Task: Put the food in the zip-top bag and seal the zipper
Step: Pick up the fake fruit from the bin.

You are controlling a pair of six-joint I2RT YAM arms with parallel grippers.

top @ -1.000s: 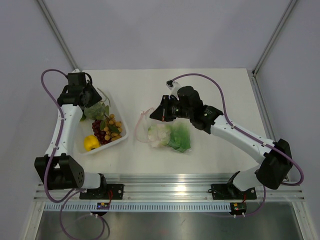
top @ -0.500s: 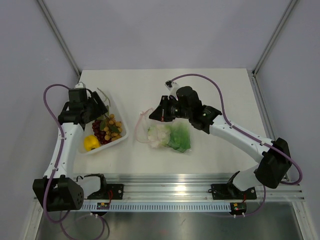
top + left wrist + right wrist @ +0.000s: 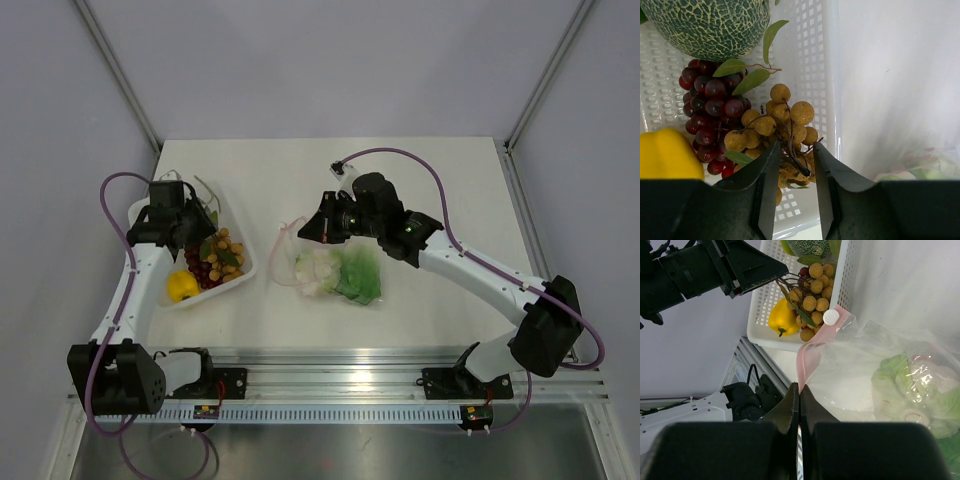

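While the fingers of the left gripper (image 3: 795, 151) straddle the stem of the tan-brown bunch (image 3: 790, 117) (biting or not, cannot tell), dark grapes (image 3: 710, 107) sit just beside them in the tray (image 3: 812, 45); the thin stem could slip. Right gripper (image 3: 799, 390) clenched on the zipper (image 3: 807, 359), zip-top bag (image 3: 860, 360) slack beyond it: mouth may sag shut.

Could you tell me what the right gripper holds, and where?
The right gripper pinches the zip-top bag by its pink zipper strip, at the mouth edge.

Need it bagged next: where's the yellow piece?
Top view: the yellow piece lies at the near end of the white tray on the table's left side, right beside the dark red grapes.
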